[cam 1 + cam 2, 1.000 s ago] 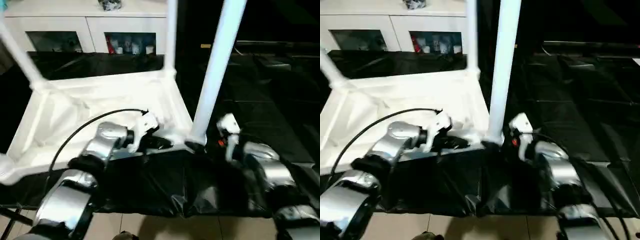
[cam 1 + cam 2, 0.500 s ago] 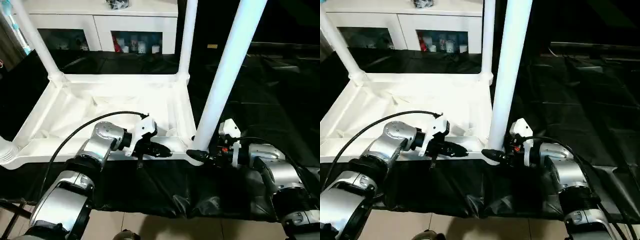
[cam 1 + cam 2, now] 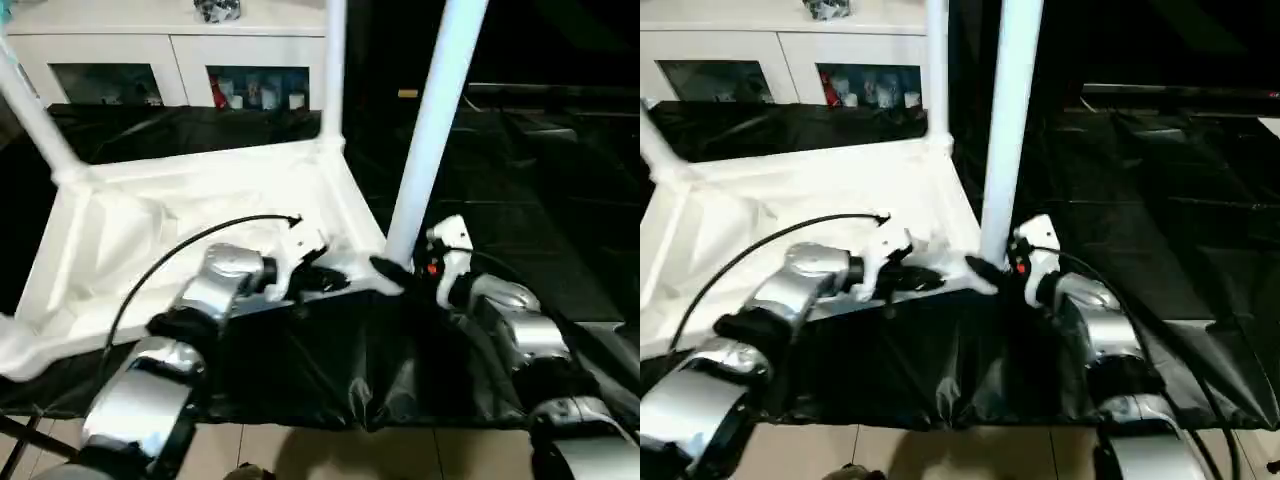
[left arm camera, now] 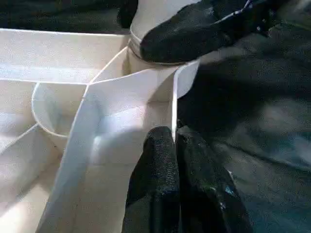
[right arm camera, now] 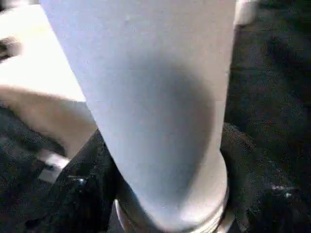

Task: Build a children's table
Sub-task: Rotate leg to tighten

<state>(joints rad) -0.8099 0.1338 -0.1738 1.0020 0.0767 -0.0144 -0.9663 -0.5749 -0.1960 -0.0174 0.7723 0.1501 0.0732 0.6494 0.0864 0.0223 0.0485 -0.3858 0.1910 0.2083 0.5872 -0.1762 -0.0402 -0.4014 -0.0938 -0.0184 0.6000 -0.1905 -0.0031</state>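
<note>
The children's table lies upside down on a black sheet [image 3: 330, 370], its top [image 3: 180, 220] showing the ribbed underside, with a white cabinet [image 3: 170, 60] behind it. Legs stand upright at the far left corner [image 3: 35, 120] and the far right corner [image 3: 333, 70]. A third leg [image 3: 430, 130] rises from the near right corner socket [image 5: 170, 213], where its wide base collar sits in the socket mouth; whether it is fully seated cannot be told. The near left corner shows the base of a leg standing in it. The right gripper [image 3: 395, 270] is at the foot of this third leg, its black fingers [image 5: 82, 194] spread around the base on either side, clasping it. The left gripper [image 4: 181, 179] is at the near rim of the top beside that socket, its two fingers [image 4: 155, 184] pressed close together on the thin rim wall [image 4: 172, 111], seemingly pinching it to steady the top. Risk, as judged: if the right gripper lets go before the leg is home, the long leg could tilt and lever out of the socket. A sideways push at the base could drag the light top across the slippery sheet. The left pinch is narrow and could slip off the rim edge, leaving the top unrestrained.
</note>
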